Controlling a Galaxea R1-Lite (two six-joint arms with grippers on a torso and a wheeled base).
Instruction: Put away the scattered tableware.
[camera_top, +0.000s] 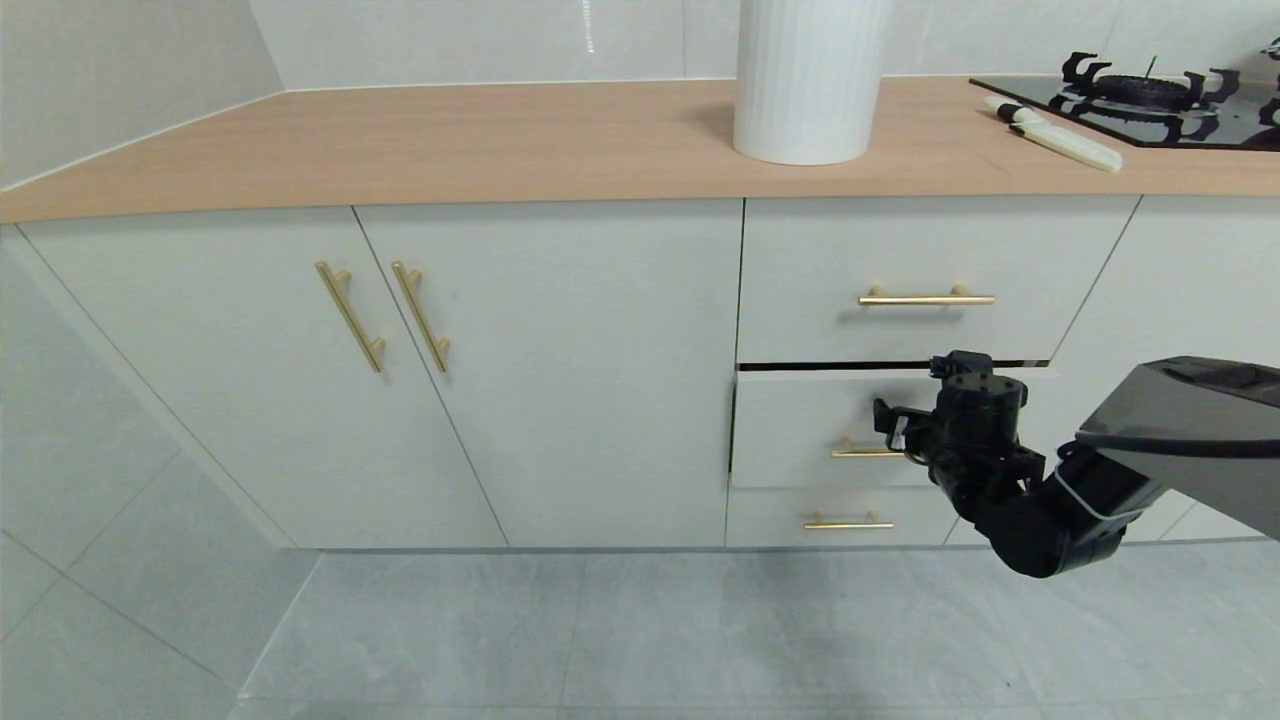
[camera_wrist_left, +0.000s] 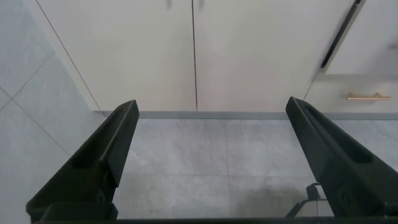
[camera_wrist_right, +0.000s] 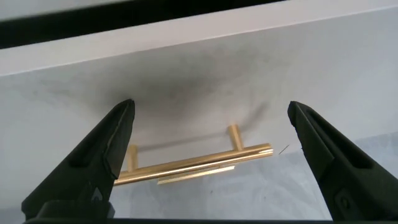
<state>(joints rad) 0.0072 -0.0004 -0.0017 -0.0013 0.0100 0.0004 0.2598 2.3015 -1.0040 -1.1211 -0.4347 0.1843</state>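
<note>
On wooden countertop (camera_top: 500, 140): white ribbed canister (camera_top: 810, 80), knife (camera_top: 1056, 134), hob (camera_top: 1140, 95)

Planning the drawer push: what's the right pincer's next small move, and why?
Probably ease the right pincer forward to push the drawer shut. It's open, facing the handle, not gripping it; the middle drawer is only slightly ajar.

Count: 2 black pincers, i.e. left pincer (camera_wrist_left: 211, 106) & right pincer (camera_wrist_right: 210, 109). 3 pale grey drawer fronts (camera_top: 900, 250): 1 above right pincer, 1 at it, 1 below. 2 pale grey cupboard doors (camera_top: 580, 370) to its left. 5 gold metal bar handles (camera_top: 927, 298), 1 per front. On light wood bench (camera_top: 500, 140) above: 1 tall white ribbed cylinder (camera_top: 808, 80), 1 white-bladed knife (camera_top: 1070, 143), 1 black gas hob (camera_top: 1145, 92).
</note>
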